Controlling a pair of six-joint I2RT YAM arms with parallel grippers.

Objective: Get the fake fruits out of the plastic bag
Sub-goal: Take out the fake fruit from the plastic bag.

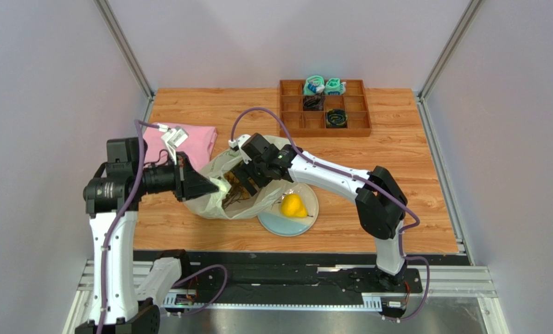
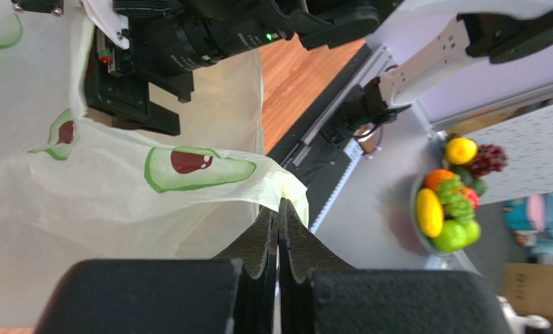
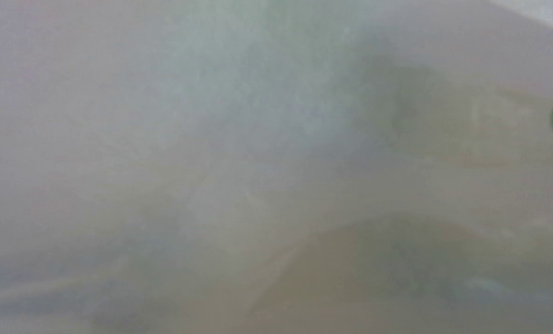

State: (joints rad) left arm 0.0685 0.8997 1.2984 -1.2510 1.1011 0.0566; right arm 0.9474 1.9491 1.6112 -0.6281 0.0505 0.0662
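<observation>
Fingers of the left gripper [image 2: 279,209] are pressed together, and between their tips they pinch the rim of the plastic bag [image 2: 119,209] — the film hangs away from them, lifted and stretched. This turns the bag's mouth toward the right gripper [image 1: 239,186], which reaches into it just beyond the left fingertips. Its fingers are spread wide. Whether something sits between them we cannot tell, because its own camera shows only blurred pale film.

The fake fruits inside the bag are only partly in view; we judge that they lie deeper than the right fingers, toward the bag's closed end. The right arm is clearly the nearer one to them. One fruit, the yellow pear [image 1: 292,206], is already out, on the plate [image 1: 307,224] just beside the right wrist — a short way back for unloading. Room is tight: film is on all sides of the right fingers, so they could catch it instead of a fruit.
</observation>
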